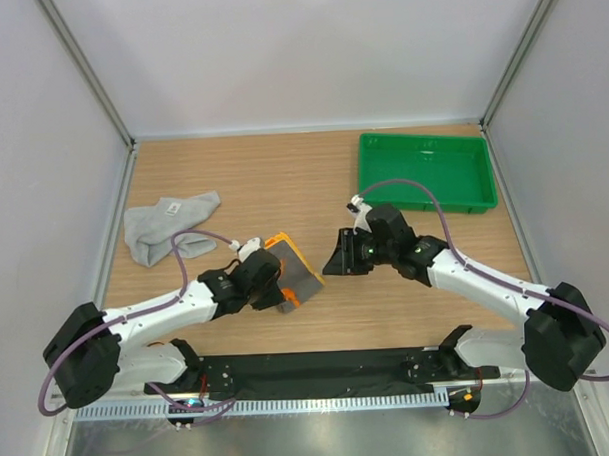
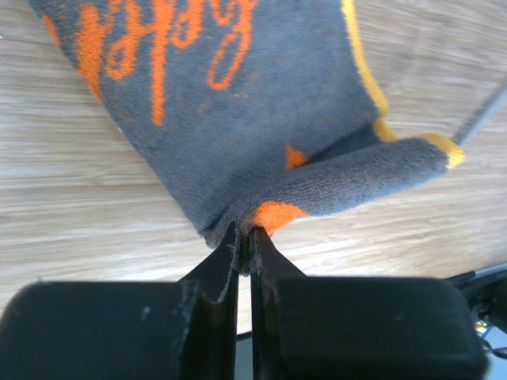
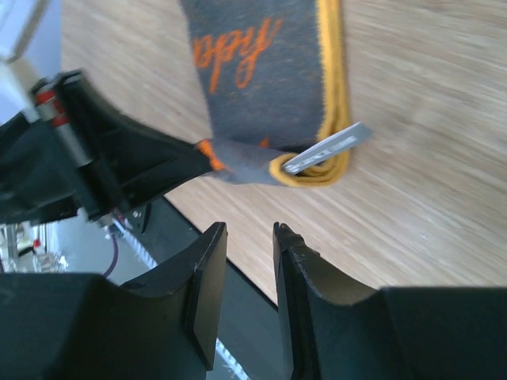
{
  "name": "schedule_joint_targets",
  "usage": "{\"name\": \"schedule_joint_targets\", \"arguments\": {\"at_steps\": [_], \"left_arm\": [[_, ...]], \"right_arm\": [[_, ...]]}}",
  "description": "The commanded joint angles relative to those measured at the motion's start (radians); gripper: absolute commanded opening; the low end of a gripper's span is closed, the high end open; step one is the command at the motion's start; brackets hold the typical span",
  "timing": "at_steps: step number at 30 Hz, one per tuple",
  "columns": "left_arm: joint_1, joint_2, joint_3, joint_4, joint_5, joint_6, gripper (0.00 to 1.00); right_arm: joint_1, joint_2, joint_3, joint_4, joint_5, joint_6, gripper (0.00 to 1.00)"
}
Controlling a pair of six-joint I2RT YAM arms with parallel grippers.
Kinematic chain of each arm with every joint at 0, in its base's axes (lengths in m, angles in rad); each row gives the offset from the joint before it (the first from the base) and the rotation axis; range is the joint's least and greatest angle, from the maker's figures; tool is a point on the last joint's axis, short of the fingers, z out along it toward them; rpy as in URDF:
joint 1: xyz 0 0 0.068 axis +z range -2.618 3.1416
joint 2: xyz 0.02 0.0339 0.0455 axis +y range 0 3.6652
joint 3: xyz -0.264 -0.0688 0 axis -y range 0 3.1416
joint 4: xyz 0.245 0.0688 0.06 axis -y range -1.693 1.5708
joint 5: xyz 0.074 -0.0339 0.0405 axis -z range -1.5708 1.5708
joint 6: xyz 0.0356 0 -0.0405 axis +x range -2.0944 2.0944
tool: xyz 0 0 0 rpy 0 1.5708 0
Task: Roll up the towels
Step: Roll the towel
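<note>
The orange and grey towel (image 1: 294,271) is spread on the wooden table (image 1: 283,179), near the front edge and between the two grippers. Its grey side is turned up, and orange letters are printed on it. A yellow-orange edge is seen along one side. At the near end, one corner of the towel is folded back over the rest.

That corner is pinched by the left gripper (image 2: 244,237). The jaws are pressed tight together on the cloth, with only the thin fold caught between them.

The right gripper (image 3: 249,261) is held just beside the same end of the towel, but the towel is not touched by it. Its jaws are set a little way apart, with a narrow gap between them. Nothing is held in that gap. A small pale tag (image 3: 329,148) is seen sticking out from the folded end of the towel.

The light grey towel (image 1: 169,228) is seen in a crumpled heap at the left side of the table, well apart from both grippers. It is not rolled.

A green tray (image 1: 428,174) is set at the far right corner of the table, well apart from both towels.
</note>
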Motion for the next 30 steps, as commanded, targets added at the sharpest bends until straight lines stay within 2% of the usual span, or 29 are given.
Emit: {"name": "schedule_joint_targets", "arguments": {"at_steps": [1,8,22,30], "left_arm": [[0.039,0.045,0.023,-0.012,0.060,0.005,0.00],[0.080,0.109,0.045,0.003,0.069,0.044,0.00],[0.097,0.178,0.109,-0.012,0.075,0.164,0.00],[0.101,0.172,0.114,-0.020,0.075,0.189,0.00]], "right_arm": [[0.065,0.003,-0.002,0.145,-0.078,-0.002,0.37],[0.154,0.122,0.018,0.215,-0.038,-0.005,0.36],[0.166,0.349,0.107,0.386,-0.081,0.013,0.35],[0.140,0.441,0.107,0.387,-0.037,-0.008,0.32]]}}
